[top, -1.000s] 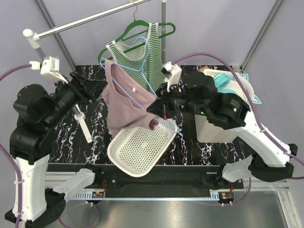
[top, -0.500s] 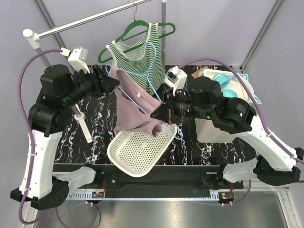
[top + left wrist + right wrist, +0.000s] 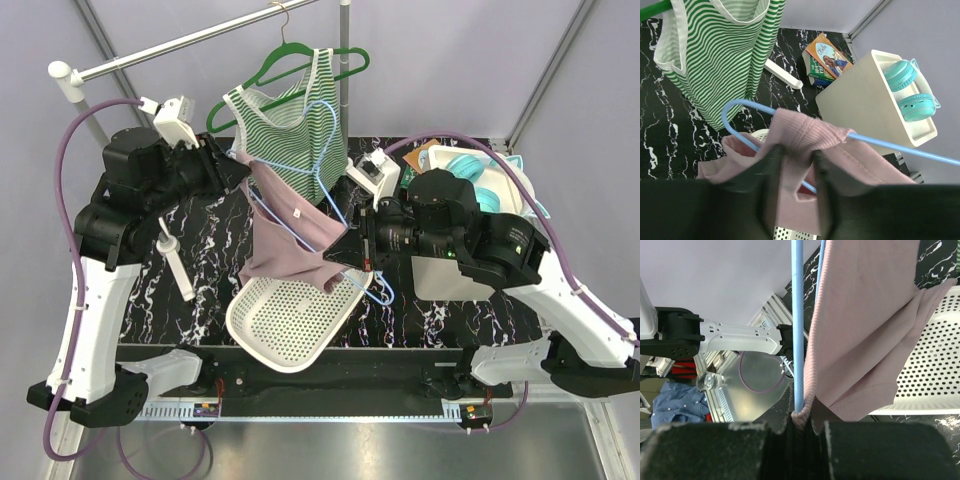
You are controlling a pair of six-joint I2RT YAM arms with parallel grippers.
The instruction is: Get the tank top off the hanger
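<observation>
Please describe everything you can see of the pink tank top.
The pink tank top is ribbed knit, dusty pink, with a small white tag. It hangs bunched on the blue hanger, stretched between both arms: the left gripper pinches a strap fold, the right gripper clamps its edge together with the hanger wire. Its hem droops above the white basket.

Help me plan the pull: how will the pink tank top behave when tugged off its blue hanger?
Probably floppy: the pink tank top sags in folds between the left gripper and right gripper. Likely light, since the thin blue hanger carries it unbent. Its ribbed knit may stretch and snag on the wire rather than slide freely.
</observation>
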